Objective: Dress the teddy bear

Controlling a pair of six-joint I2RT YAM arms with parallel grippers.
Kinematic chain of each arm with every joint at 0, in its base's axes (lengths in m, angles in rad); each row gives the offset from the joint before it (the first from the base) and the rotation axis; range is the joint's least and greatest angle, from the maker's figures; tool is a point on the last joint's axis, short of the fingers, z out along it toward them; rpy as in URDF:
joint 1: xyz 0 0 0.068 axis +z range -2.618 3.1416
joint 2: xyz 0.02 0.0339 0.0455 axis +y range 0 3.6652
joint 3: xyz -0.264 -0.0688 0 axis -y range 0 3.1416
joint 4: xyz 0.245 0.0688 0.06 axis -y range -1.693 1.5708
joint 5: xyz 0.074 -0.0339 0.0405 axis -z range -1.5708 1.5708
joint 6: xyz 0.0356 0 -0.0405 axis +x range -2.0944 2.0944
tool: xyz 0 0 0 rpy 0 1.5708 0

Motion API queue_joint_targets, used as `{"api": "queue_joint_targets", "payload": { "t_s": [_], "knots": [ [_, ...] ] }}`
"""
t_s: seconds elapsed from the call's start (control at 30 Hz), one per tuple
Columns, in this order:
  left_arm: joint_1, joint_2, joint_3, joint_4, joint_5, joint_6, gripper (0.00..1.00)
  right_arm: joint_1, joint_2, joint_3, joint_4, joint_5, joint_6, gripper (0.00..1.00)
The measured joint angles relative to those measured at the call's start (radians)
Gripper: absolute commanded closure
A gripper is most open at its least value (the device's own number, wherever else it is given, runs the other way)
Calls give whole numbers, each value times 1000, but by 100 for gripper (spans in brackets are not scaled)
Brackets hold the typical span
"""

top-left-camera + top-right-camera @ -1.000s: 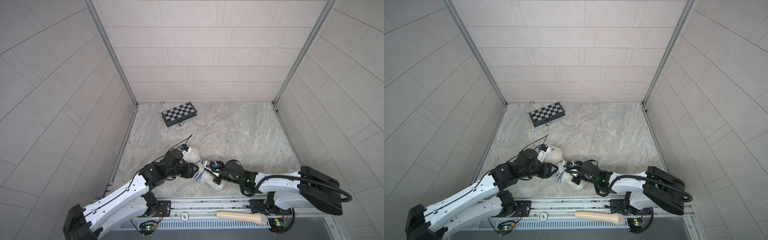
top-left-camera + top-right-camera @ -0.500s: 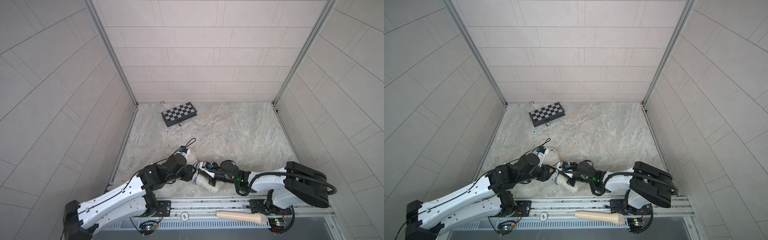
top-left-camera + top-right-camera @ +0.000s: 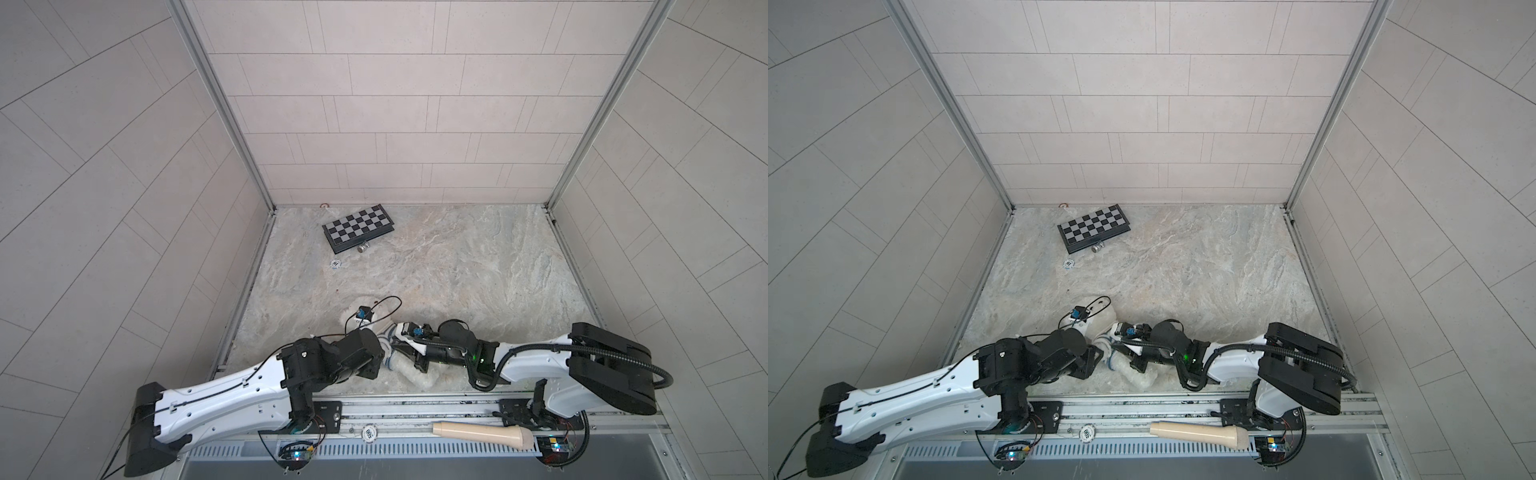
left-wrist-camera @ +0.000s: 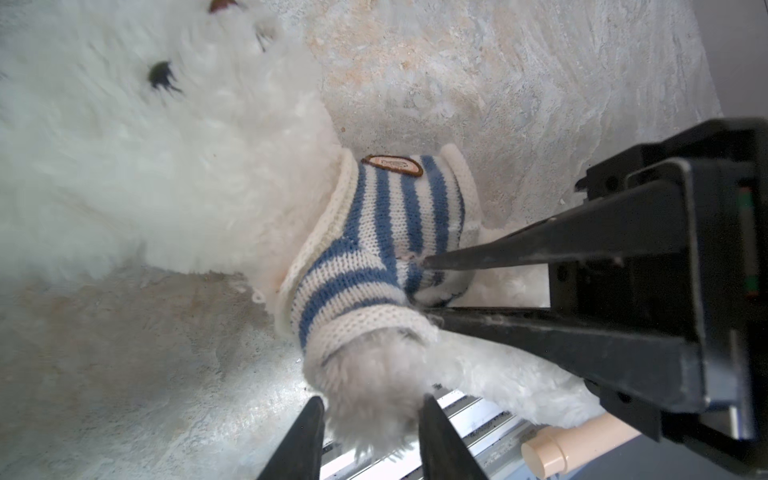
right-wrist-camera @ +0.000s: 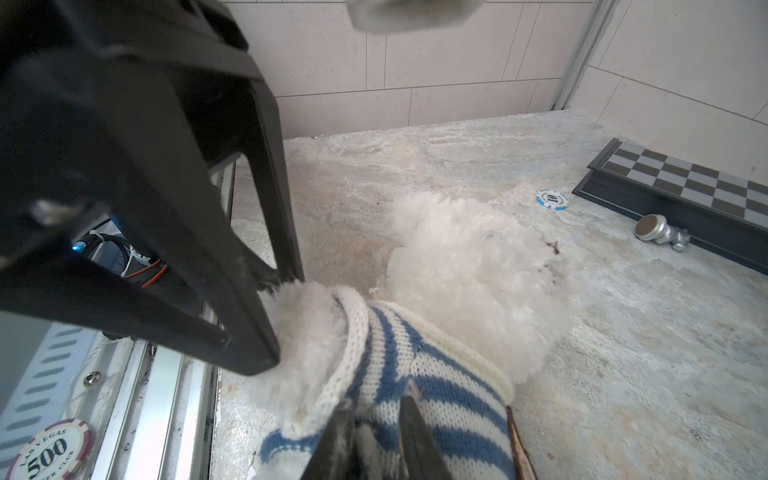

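White plush: teddy bear [image 3: 415, 373], lying on the marbled counter [image 3: 457, 266] at lower centre of both top views. Its head is toward upper left and its legs toward lower right, so the long axis runs on that diagonal between the two arms.

Blue-and-white knit: striped shirt [image 4: 386, 220], on the bear's chest, with one paw [image 4: 365, 374] out through a cuff.

Left gripper [image 4: 370, 399]: fingers [image 4: 303, 440] sit either side of that paw, both touching fur in a light pinch. The paw points straight at this gripper.

Right gripper [image 4: 432, 291]: fingers [image 4: 540, 249] stand a little apart at the shirt's lower edge with knit between them. Whether they hold it cannot be told.

Judgement: the left has the limb and the right has the garment. The next move likely turns on drawing the knit away from the paw, down the body toward the legs.
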State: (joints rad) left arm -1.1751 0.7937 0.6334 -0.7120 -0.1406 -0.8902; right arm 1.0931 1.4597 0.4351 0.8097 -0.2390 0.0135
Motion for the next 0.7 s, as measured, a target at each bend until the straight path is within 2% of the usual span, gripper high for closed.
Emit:
{"api": "queue_joint_targets", "payload": {
  "t_s": [0.07, 0.2, 0.23, 0.33, 0.4, 0.5, 0.7],
  "knots": [
    [0, 5, 0, 5, -2, -5, 72, 0, 0, 0, -2, 0, 3, 73],
    [0, 7, -20, 29, -3, -21, 66, 0, 0, 3, -17, 3, 6, 68],
    [0, 7, -27, 34, -3, -23, 69, 0, 0, 5, -21, 3, 6, 67],
    [0, -1, -50, 49, -7, -28, 90, 0, 0, 10, -29, 6, 7, 67],
    [2, -7, -55, 51, -12, -24, 100, 0, 0, 11, -29, 8, 7, 67],
    [27, -29, -61, 60, -2, -11, 100, 0, 0, 11, -33, 14, 8, 67],
    [153, -72, -69, 61, 45, 54, 100, 0, 11, 11, -38, 18, 11, 68]
  ]
}}
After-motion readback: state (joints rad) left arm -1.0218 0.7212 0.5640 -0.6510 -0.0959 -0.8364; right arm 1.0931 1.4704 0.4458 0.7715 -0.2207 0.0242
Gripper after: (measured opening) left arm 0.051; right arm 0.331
